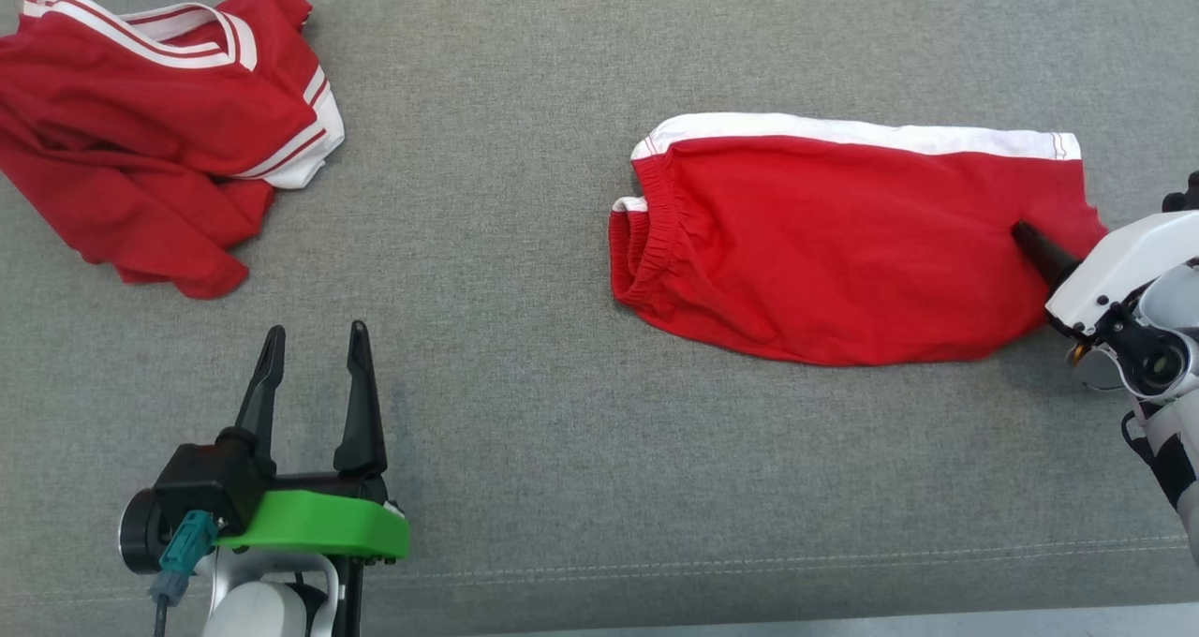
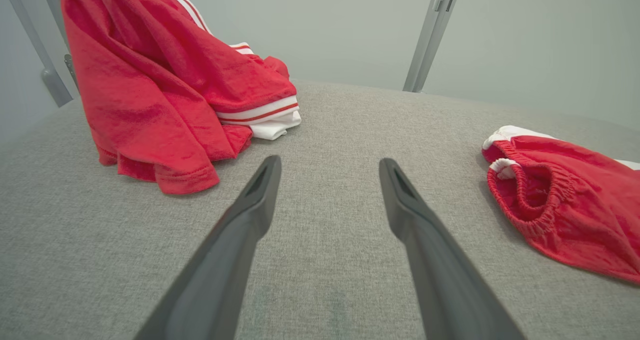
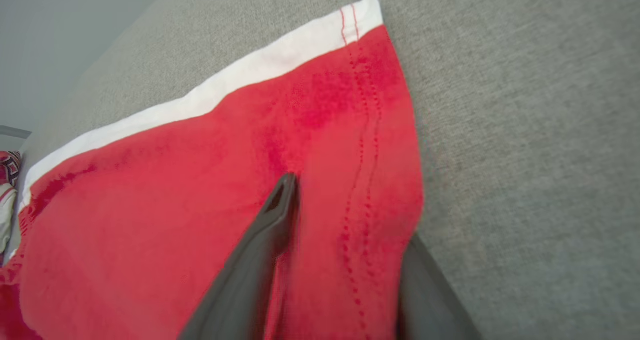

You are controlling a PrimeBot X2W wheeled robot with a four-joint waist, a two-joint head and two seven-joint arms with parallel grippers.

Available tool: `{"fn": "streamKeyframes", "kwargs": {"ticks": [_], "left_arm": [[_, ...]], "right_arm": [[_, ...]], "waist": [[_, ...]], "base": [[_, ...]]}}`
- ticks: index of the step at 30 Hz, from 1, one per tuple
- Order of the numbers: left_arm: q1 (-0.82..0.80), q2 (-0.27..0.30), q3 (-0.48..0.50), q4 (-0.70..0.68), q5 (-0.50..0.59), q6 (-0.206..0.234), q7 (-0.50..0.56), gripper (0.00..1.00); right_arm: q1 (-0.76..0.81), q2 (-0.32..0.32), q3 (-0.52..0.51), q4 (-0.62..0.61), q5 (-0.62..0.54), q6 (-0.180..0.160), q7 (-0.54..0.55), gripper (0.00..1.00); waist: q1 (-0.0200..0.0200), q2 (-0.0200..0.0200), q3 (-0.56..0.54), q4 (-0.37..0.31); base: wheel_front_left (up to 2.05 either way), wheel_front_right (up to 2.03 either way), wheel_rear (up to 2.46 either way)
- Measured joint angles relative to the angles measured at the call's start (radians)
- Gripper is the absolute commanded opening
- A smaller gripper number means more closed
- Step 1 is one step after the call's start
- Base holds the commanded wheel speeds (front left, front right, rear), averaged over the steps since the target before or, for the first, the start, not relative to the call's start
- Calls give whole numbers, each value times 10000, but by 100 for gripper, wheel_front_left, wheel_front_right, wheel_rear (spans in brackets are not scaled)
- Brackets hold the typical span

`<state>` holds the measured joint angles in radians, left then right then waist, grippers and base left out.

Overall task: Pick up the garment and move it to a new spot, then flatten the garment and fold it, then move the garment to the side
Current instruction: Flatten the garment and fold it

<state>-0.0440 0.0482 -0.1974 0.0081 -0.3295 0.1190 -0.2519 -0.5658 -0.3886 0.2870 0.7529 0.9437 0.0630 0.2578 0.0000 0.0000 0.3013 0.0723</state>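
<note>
My left claw (image 1: 317, 330) hangs spread wide over the bare grey tabletop (image 1: 581, 487) near its front edge, holding nothing. My right claw (image 3: 350, 207) straddles the hem of the red shorts (image 1: 843, 244) at their right end, with one finger (image 3: 270, 230) on top and the other at the cloth's edge. Whether it pinches, I cannot tell. The shorts lie flat on the tabletop's right half, waistband toward the middle. A crumpled red shirt (image 1: 140, 131) sits at the far left corner.

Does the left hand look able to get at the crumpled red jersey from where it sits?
Likely yes: the left hand stands open, and only bare grey surface lies between it and the crumpled red jersey.
</note>
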Motion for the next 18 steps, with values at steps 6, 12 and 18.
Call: {"fn": "streamKeyframes", "kwargs": {"ticks": [6,12,18], "left_arm": [[-81,-4,23,82,0,-2,0,100],[-94,-13,173,153,0,-2,0,100],[-93,-15,153,240,0,-2,0,100]], "right_arm": [[-114,94,82,180,-4,201,-19,0],[-426,-59,236,357,-222,313,-197,0],[-504,-313,362,573,-389,355,-291,0]], "waist": [[0,0,-35,-30],[0,0,-141,-122],[0,0,-326,-264]], "base": [[0,0,0],[0,0,0],[0,0,0]]}}
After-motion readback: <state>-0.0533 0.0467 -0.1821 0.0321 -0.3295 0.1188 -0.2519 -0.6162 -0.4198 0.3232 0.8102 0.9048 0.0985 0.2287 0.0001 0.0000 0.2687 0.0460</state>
